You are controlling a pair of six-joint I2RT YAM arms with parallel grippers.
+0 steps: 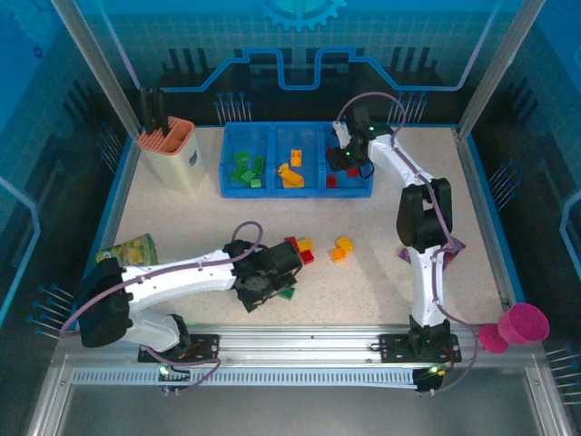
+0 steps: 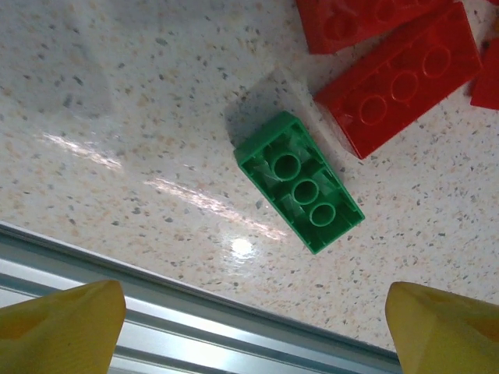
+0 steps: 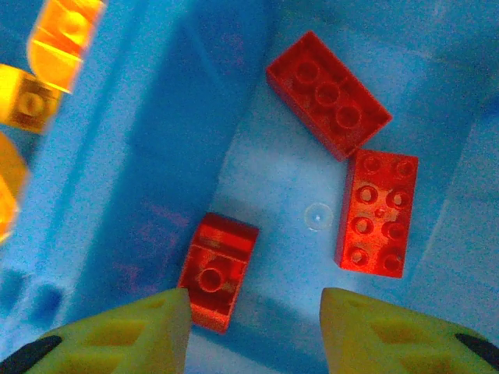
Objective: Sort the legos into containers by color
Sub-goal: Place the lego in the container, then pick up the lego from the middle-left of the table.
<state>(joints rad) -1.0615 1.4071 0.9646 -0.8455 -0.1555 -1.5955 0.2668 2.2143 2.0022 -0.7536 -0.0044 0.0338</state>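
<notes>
Mid table: bare table (image 1: 182, 213) is lying open between the tray (image 1: 272, 193) and the loose bricks (image 1: 320, 247).
Left edge: a beige cup (image 1: 174, 154) and a crumpled packet (image 1: 130, 249) are standing in the way.
Right side: the right arm (image 1: 419, 218) is stretching across to the tray, blocking that lane.
Green brick (image 2: 300, 181): loose red bricks (image 2: 398, 74) are crowding just beside its far end, and a metal rail (image 2: 195, 327) is running along the near side.
Right compartment (image 3: 281, 156): two binned bricks (image 3: 327, 93) are touching and a third is lying apart with bare floor between them, and the divider wall (image 3: 148, 156) is closing off the left.
</notes>
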